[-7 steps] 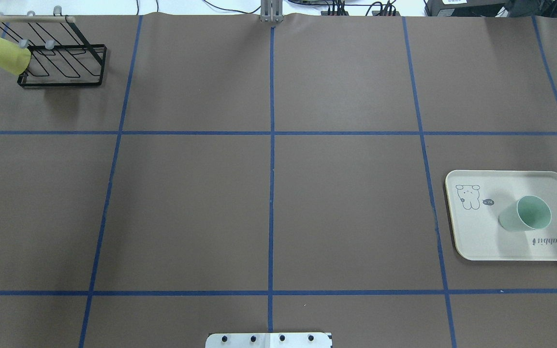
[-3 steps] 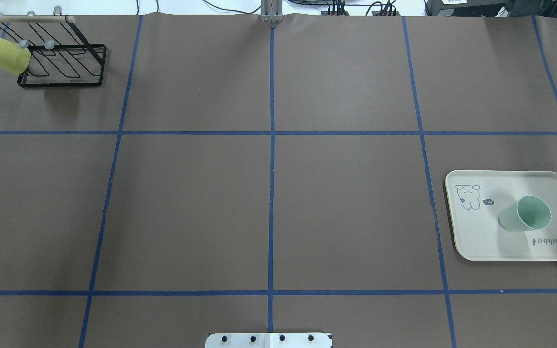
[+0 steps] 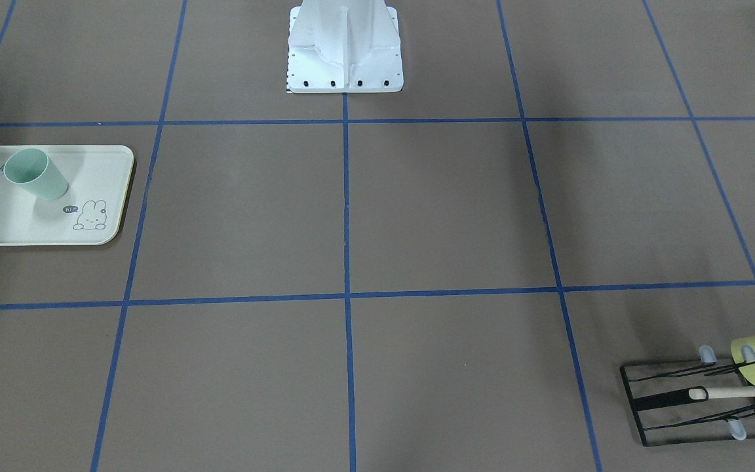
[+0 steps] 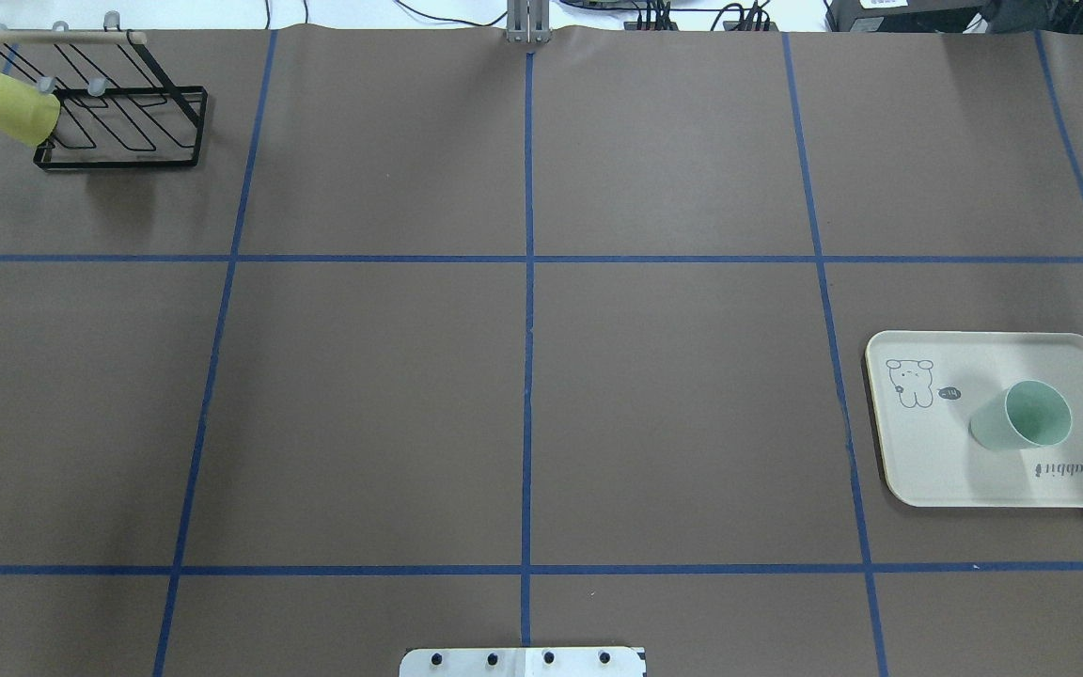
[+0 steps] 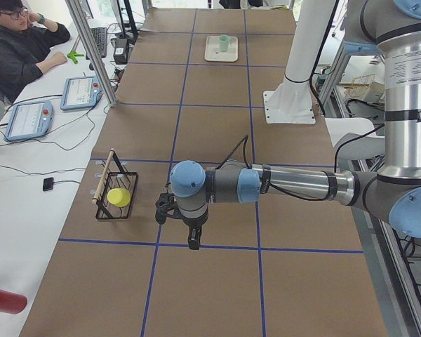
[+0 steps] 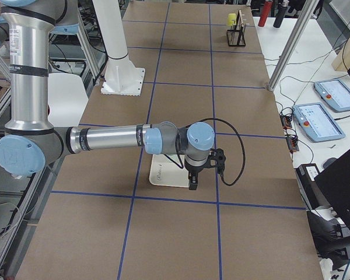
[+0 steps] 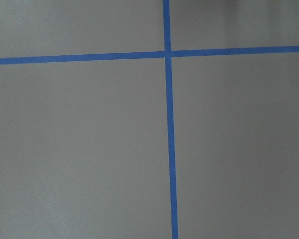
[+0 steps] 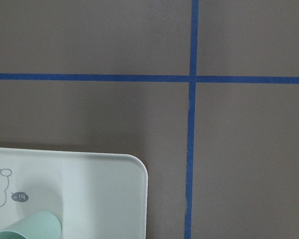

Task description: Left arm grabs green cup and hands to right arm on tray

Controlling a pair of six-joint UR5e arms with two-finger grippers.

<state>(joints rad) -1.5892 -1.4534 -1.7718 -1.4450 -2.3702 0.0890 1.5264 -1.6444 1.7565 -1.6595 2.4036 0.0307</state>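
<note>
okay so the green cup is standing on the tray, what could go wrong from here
1. The right gripper hangs over the edge of the tray. A low swing might shove the tray or tip the light green cup standing on it.
2. The left gripper hangs near the black wire rack that holds the yellow-green cup. A careless sweep could clip the rack.
</note>
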